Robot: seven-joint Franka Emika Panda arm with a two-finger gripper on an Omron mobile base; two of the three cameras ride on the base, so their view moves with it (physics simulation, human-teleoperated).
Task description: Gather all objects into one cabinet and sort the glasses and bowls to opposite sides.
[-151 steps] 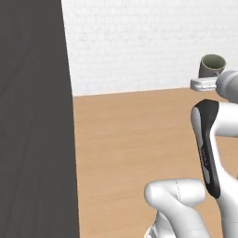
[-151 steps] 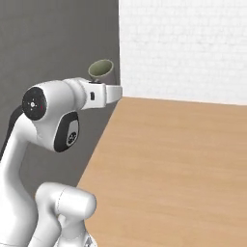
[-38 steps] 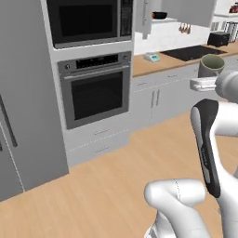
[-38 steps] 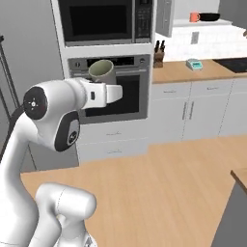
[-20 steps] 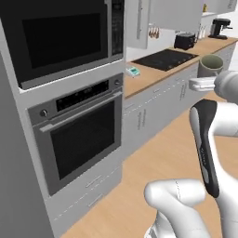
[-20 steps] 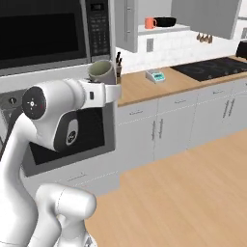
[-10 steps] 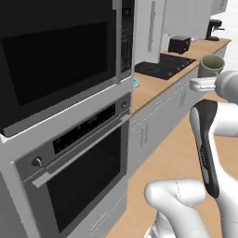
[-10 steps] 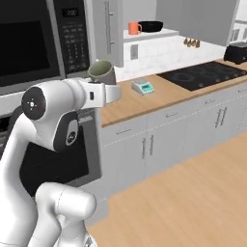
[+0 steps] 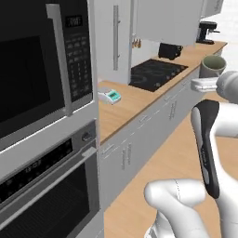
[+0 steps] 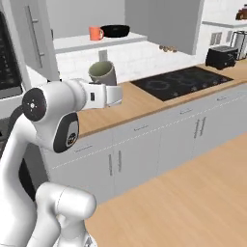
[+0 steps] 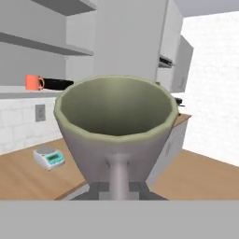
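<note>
A grey-green handled cup [image 11: 116,123] sits right in front of the hand camera, mouth toward it and handle [image 11: 119,175] low. My gripper [image 11: 119,187] is shut on this cup, its fingertips hidden behind it. The cup [image 10: 102,73] rides above the hand [image 10: 107,92], held out at chest height over the floor; it also appears at the right edge as the cup [image 9: 213,66]. An orange mug [image 10: 96,33] and a wide black vessel [image 10: 116,31] stand on the white shelf [image 10: 72,44] of the open wall cabinet, whose grey door [image 10: 161,21] hangs open. A bar handle [image 9: 115,37] runs down a grey door.
A wooden counter [image 10: 140,103] over grey drawer units carries a white scale [image 9: 109,96], a black cooktop [image 10: 185,82] and a toaster [image 10: 221,56]. A microwave and oven column [image 9: 42,116] stands close at the left. Wooden floor [image 10: 193,193] lies open in front.
The whole picture has swung as the base drove: oven and fridge slid away, and the counter, cooktop and open cabinet came closer. The arm still holds the cup in the same pose.
</note>
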